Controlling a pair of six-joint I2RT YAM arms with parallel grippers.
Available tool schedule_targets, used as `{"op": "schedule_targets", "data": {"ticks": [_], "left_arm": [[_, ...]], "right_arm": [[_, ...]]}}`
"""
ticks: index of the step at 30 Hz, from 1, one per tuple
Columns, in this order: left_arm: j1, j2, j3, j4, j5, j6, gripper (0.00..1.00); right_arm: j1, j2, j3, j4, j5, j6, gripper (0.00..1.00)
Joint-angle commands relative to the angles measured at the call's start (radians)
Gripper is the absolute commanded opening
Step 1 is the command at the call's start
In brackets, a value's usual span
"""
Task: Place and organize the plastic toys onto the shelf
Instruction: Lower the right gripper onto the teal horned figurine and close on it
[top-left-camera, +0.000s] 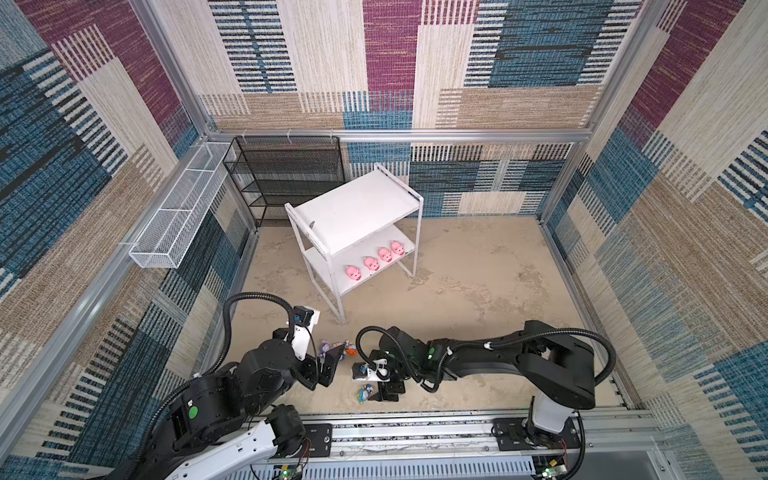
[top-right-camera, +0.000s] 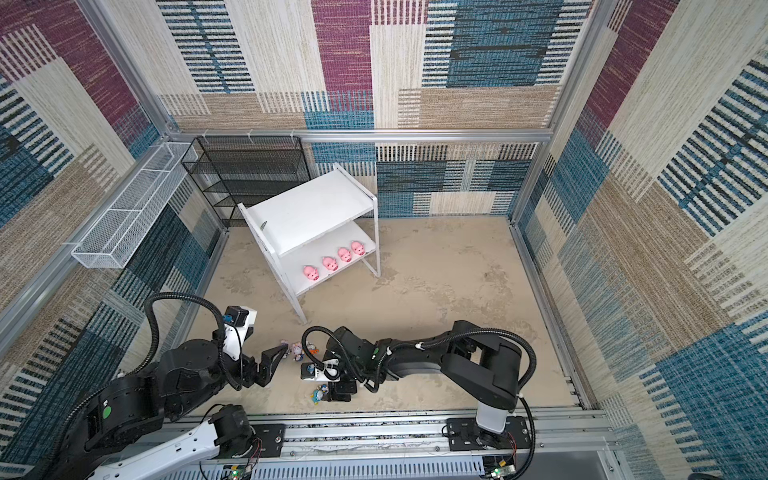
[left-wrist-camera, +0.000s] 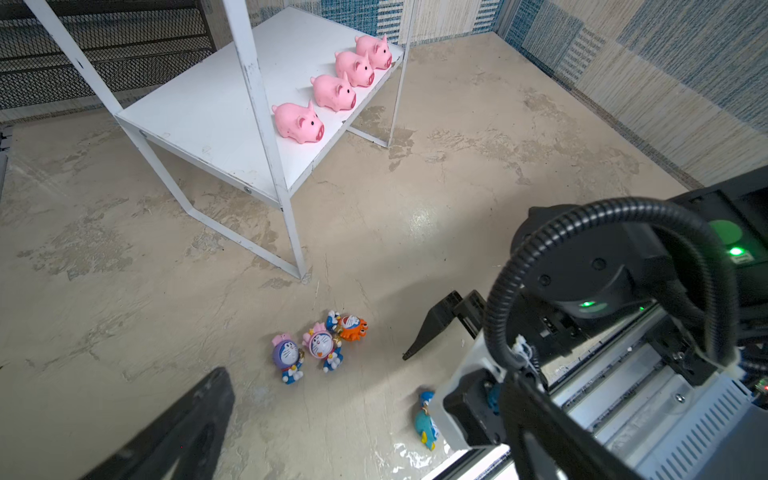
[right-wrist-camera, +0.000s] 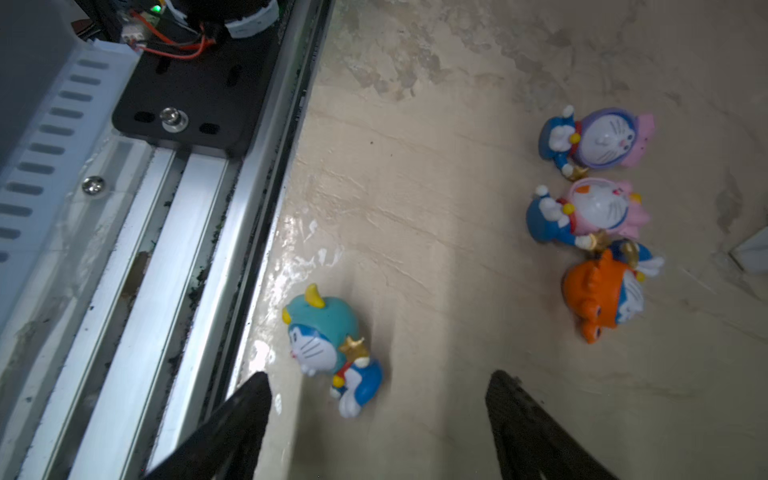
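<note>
Right gripper jaws wide, blue-hooded figurine just ahead between them (presumably pre-grasp); left gripper wide, empty.

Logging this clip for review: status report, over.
Left claw open, empty; right claw open at blue-hooded figurine. Four pigs on shelf's lower board; all four figurines on table. Path clear.

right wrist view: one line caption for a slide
Open right claw poised at blue-hooded figurine; three more figurines clustered beyond.
</note>
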Motion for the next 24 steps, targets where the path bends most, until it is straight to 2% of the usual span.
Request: {"op": "schedule_targets", "data": {"ticks": [1,4,13,19,24], "left_arm": [[0.001,-0.007,-0.001,0.013,0.001,-0.014,0.99],[0.001,-0.017,-0.002,0.015,0.002,-0.011,0.99],[0.001,-0.056,-0.009,0.026,0.009,-0.007,0.99],[0.000,-0.058,-0.011,0.028,0.009,-0.005,0.99],[0.000,-0.051,-0.012,0.031,0.004,-0.005,0.99]], "right_arm": [[0.003,0.038,0.039,-0.053,-0.020,-0.064,0.80],[0.007,0.061,0.064,-0.087,-0.041,-0.075,0.77],[0.027,0.087,0.096,-0.173,-0.020,-0.092,0.58],[0.035,0.083,0.094,-0.144,0.015,-0.060,0.42],[0.035,0.047,0.051,-0.088,0.035,-0.002,0.35]]}}
